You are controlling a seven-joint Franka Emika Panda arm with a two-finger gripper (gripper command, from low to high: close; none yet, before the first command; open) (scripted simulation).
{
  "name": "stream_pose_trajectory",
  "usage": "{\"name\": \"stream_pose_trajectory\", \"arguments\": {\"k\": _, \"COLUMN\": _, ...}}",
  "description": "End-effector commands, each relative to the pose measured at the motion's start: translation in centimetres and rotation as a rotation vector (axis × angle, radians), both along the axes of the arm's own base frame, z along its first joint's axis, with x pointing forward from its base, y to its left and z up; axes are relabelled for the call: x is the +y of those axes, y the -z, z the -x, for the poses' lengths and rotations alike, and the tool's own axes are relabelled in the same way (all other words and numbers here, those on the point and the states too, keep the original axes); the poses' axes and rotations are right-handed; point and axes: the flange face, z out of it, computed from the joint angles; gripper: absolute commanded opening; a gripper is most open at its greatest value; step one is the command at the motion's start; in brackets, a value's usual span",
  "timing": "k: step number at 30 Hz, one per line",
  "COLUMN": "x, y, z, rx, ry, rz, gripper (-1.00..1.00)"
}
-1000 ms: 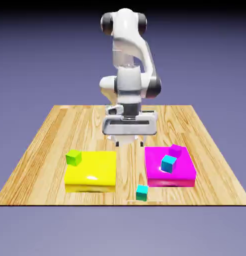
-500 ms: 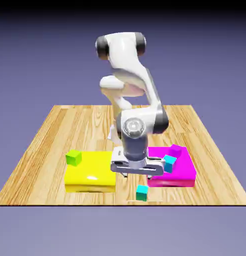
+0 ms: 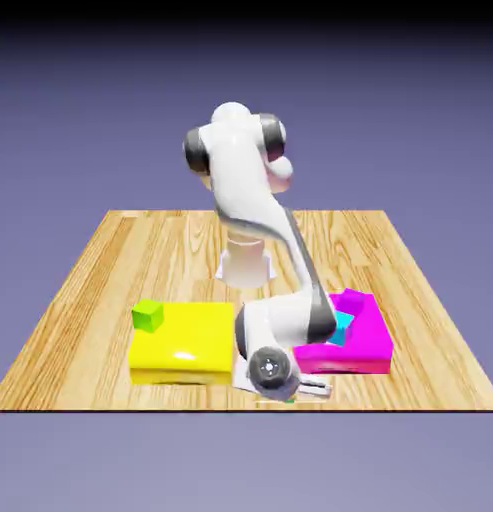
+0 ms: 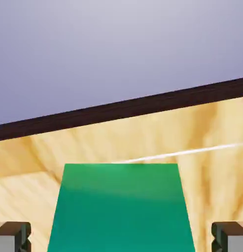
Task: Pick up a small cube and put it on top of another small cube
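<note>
Teal cube (image 4: 121,209) sits on the surface (image 4: 217,172) near its edge, between the finger tips of the tool (image 4: 121,237). The arm (image 3: 260,200) has moved forward and down over it, now largely covering it in the exterior view. I read the tool as wide, gaps showing both sides; closing should come next, then lifting.

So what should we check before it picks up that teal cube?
1. Teal cube lined up between the pincer's tips: ok.
2. Pincer open, with a gap on either side of the cube: ok.
3. Cube firmly gripped, ready to lift: not ok.
4. Lime cube in plain sight: ok.
5. Sky-blue cube fully visible: not ok, the arm partly covers it.
6. Which cube it goes on: cannot tell.
</note>
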Motion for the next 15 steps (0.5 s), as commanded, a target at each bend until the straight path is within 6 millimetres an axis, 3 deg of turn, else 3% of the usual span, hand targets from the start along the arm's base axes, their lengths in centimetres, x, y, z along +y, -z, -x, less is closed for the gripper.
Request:
{"name": "stream_pose_trajectory", "arguments": {"k": 1, "x": -0.2, "y": -1.5, "z": -0.9, "rx": 0.0, "ry": -0.001, "rz": 0.001, "gripper": -1.0}}
{"name": "stream_pose_trajectory", "arguments": {"k": 2, "x": -0.5, "y": -3.1, "z": -1.8, "rx": 0.0, "ry": -0.001, "rz": 0.001, "gripper": -1.0}}
{"name": "stream_pose_trajectory", "arguments": {"k": 4, "x": 1.5, "y": -6.2, "z": -2.6, "rx": -0.02, "ry": -0.022, "rz": -0.034, "gripper": -1.0}}
{"name": "stream_pose_trajectory", "arguments": {"k": 15, "x": -6.7, "y": -15.3, "z": 1.8, "rx": -0.118, "ry": -0.4, "rz": -0.011, "gripper": -1.0}}
